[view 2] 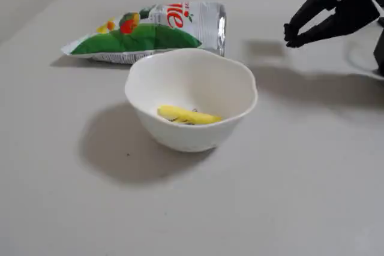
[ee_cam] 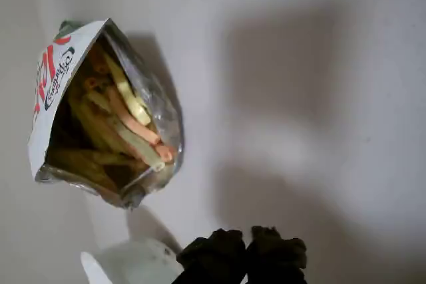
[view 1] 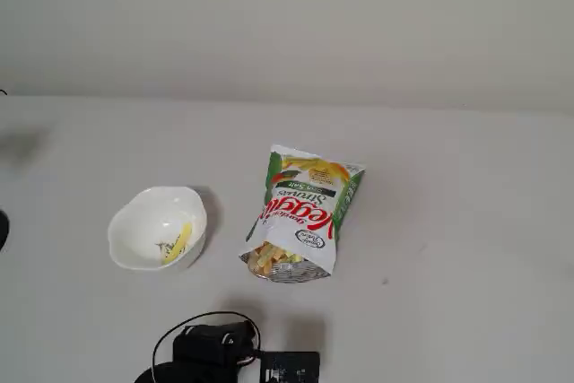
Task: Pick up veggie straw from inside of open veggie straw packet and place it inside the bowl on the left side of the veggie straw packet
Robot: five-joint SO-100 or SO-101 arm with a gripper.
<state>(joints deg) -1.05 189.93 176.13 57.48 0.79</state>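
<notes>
A bright yellow veggie straw [view 2: 188, 115] lies inside the white wavy-rimmed bowl [view 2: 237, 76]; it also shows in the bowl [view 1: 134, 213] in the fixed view from above [view 1: 177, 244]. The veggie straw packet [view 1: 306, 206] lies flat to the right of the bowl there, with its torn silvery end toward the arm. In the wrist view the open packet [ee_cam: 56, 78] shows several pale yellow and orange straws [ee_cam: 130, 128] inside. My black gripper [view 2: 292, 34] is shut and empty, held above the table beside the packet's open end; its fingertips [ee_cam: 219, 247] show at the bottom of the wrist view.
The arm's dark gripper and cable [view 1: 211, 347] hang over the near part of the table in the fixed view from above. A pale blurred shape [ee_cam: 126, 264] at the wrist view's bottom left is part of the white bowl. The grey table [view 1: 448, 221] is bare to the right of the packet.
</notes>
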